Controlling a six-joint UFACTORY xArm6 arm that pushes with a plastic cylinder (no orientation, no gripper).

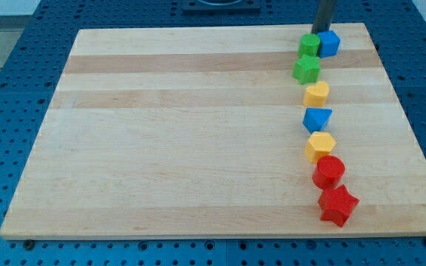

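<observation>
My tip (320, 32) comes down at the view's top right, just behind the green cylinder (309, 45) and the blue cube (329, 43), touching or nearly touching both. Below them a line of blocks runs toward the view's bottom: a green star (306, 69), a yellow rounded block (316, 93), a blue triangular block (317, 118), a yellow hexagon (320, 145), a red cylinder (329, 171) and a red star (338, 205).
The blocks lie on a pale wooden board (183, 133), which rests on a blue perforated table (6, 89). The board's far edge runs right behind my tip.
</observation>
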